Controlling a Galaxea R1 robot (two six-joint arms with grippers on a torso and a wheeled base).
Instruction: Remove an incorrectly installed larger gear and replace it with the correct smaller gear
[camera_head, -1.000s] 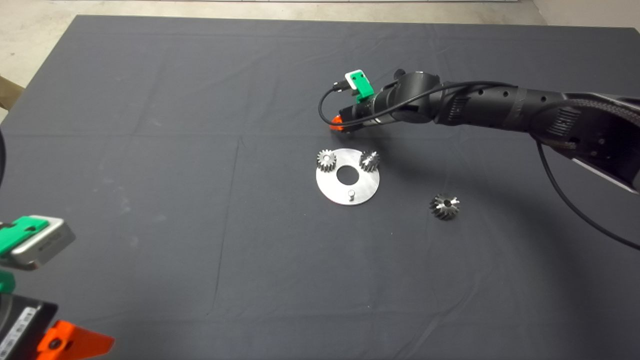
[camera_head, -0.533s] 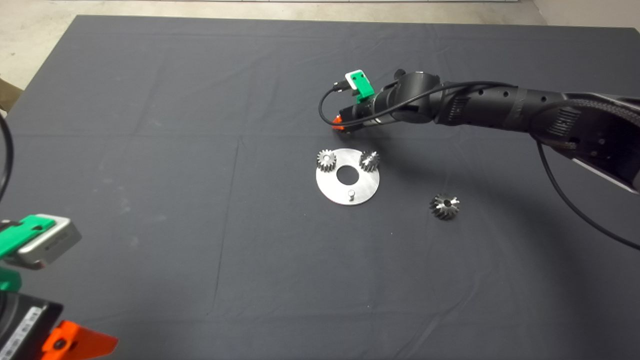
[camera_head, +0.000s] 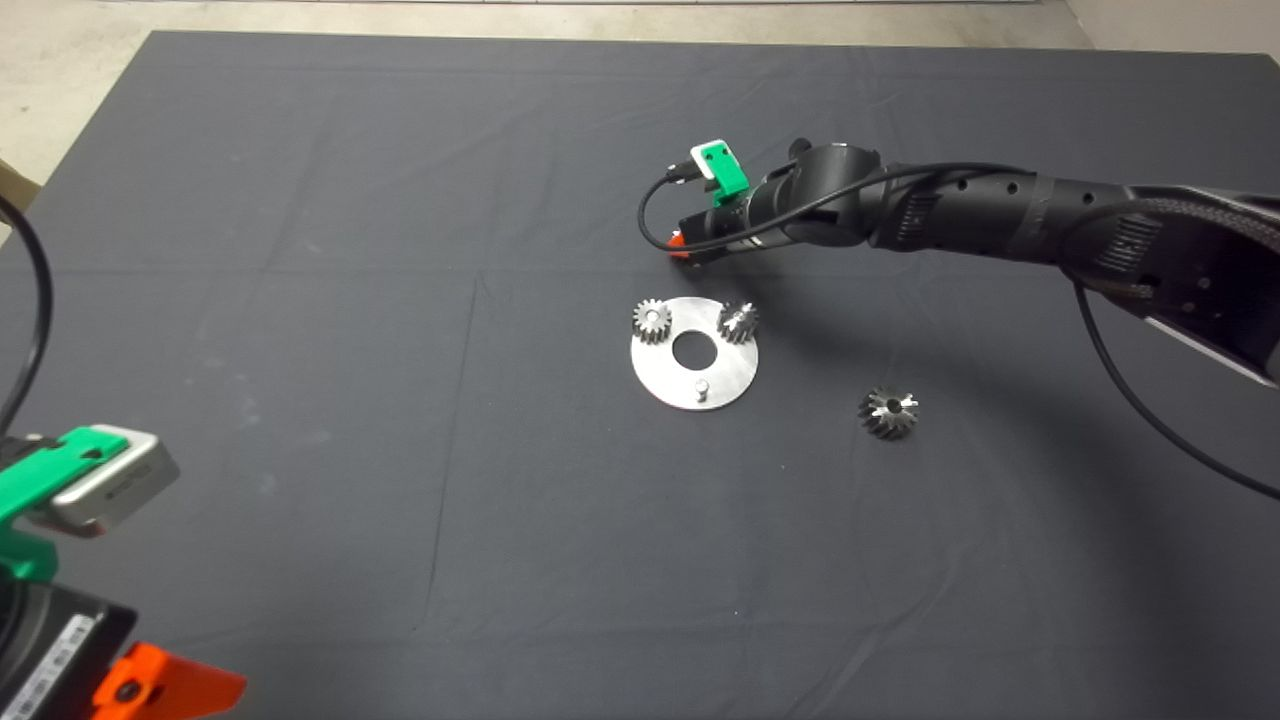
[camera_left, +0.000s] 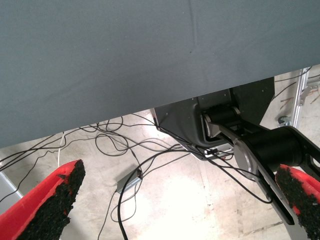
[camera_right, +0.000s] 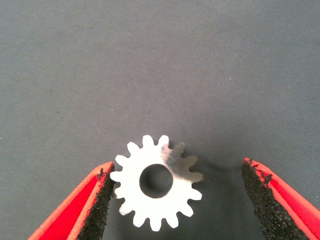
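Observation:
In the right wrist view the smaller gear (camera_right: 131, 194) lies flat on the mat between the spread fingers of my right gripper (camera_right: 177, 170); one pad (camera_right: 102, 192) is at its teeth, the other stands apart. In the head view my right gripper (camera_head: 682, 246) hangs just behind the round steel plate (camera_head: 727, 374) and hides that gear. The larger gear (camera_head: 888, 412), dark with bright tooth tops, lies on the mat to the right of the plate. The plate carries two paler gears (camera_head: 651, 320) (camera_head: 738, 322) and a bare peg (camera_head: 703, 387). My left gripper (camera_head: 160, 688) waits open at the lower left.
The right arm (camera_head: 1000, 225) reaches in from the right, above the mat behind the plate. The left wrist view shows the mat's edge (camera_left: 150, 107), floor cables (camera_left: 125, 165) and the robot's base (camera_left: 200, 120) between the open left fingers.
The left gripper has drifted slightly to the right at the lower left edge. The right arm and the gears have barely moved.

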